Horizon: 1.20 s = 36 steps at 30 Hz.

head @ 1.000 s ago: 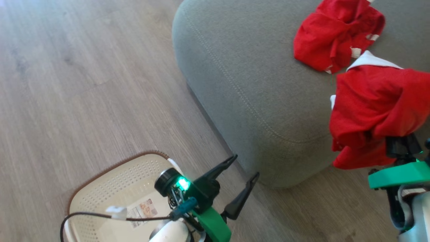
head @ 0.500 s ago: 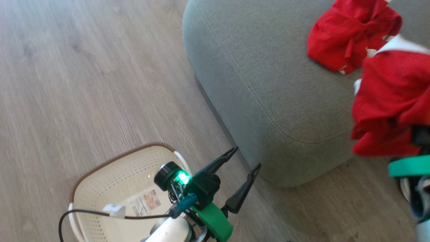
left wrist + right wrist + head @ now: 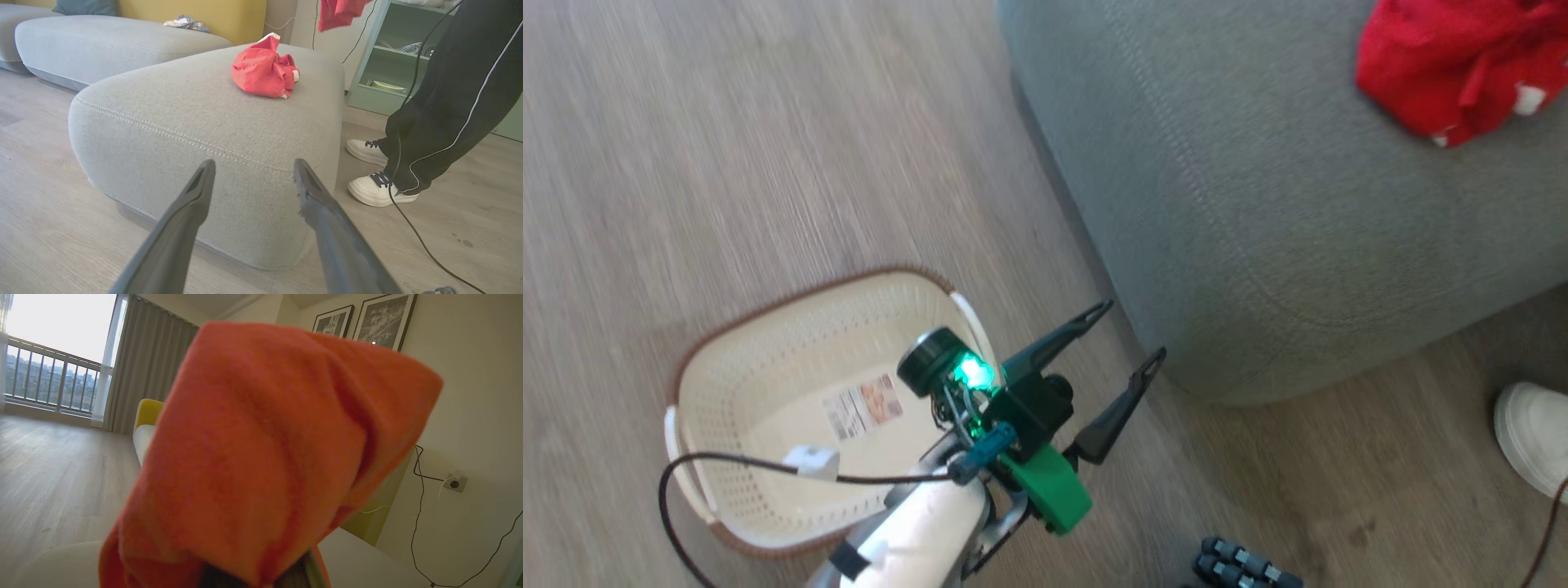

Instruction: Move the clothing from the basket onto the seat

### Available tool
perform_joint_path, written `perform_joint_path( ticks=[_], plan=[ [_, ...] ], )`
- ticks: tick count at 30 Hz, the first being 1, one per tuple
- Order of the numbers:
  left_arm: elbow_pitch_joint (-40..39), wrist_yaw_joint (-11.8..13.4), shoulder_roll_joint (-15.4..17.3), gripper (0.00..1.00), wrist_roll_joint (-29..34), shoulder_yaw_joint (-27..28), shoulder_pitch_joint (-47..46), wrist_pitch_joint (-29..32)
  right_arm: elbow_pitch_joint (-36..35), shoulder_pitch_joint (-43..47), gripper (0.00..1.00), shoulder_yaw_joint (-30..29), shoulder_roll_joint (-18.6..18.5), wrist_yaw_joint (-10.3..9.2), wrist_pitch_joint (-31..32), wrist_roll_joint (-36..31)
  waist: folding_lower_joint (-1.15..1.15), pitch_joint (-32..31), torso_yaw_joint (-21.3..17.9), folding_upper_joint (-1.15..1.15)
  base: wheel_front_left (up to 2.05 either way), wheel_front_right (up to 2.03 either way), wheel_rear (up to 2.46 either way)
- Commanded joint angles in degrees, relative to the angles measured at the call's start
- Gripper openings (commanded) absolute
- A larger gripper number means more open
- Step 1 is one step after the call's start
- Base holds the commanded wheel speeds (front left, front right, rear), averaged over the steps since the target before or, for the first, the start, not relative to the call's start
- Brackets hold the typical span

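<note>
The cream basket [image 3: 768, 506] stands on the floor at the lower left, with a paper label on its bottom and no clothing in it. My left gripper [image 3: 1132, 331] hangs open and holds nothing, just right of the basket and short of the seat's rounded corner [image 3: 1258, 245]. One red garment [image 3: 1454, 65] lies crumpled on the seat [image 3: 196, 118]; the left wrist view shows it as well [image 3: 261, 71]. A second red garment [image 3: 265, 457] drapes over my right gripper and hides its fingers. A red piece [image 3: 339, 12] hangs above the seat's far side.
A person in dark trousers [image 3: 441, 102] and white shoes [image 3: 369, 190] stands right of the seat; one shoe [image 3: 1531, 437] shows in the head view. A black cable [image 3: 412, 228] trails on the wood floor. A green shelf [image 3: 388, 61] and more sofa cushions [image 3: 102, 41] stand behind.
The head camera has swung, so more of the basket shows. The right gripper and its red garment have left the head view at the right. The left gripper stays open.
</note>
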Motion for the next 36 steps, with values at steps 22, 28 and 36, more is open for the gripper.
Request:
perform_joint_path(
  ticks=[22, 28, 36],
  plan=[
    [-0.45, -1.41, -0.07, 1.00, 4.67, -0.99, -9.48, -0.28, 31.70, -28.45, 0.00, -2.48, -14.88, 0.13, -0.38, -2.12, -0.01, 19.62, 10.49, 0.00, 0.00, 0.00, 0.00],
    [-0.83, -1.02, -0.11, 1.00, 4.65, -1.32, -10.15, -0.28, 42.66, -32.70, 0.00, -2.52, -15.92, 0.13, -0.38, -4.62, -0.01, 21.21, 11.61, 0.00, 0.00, 0.00, 0.00],
    [-0.76, 0.26, -0.11, 1.00, 5.01, -0.02, -11.65, -0.28, 55.25, -36.89, 0.00, -2.17, -16.41, 0.13, -0.38, -7.65, -0.01, 22.95, 12.38, 0.00, 0.00, 0.00, 0.00]
  ],
)
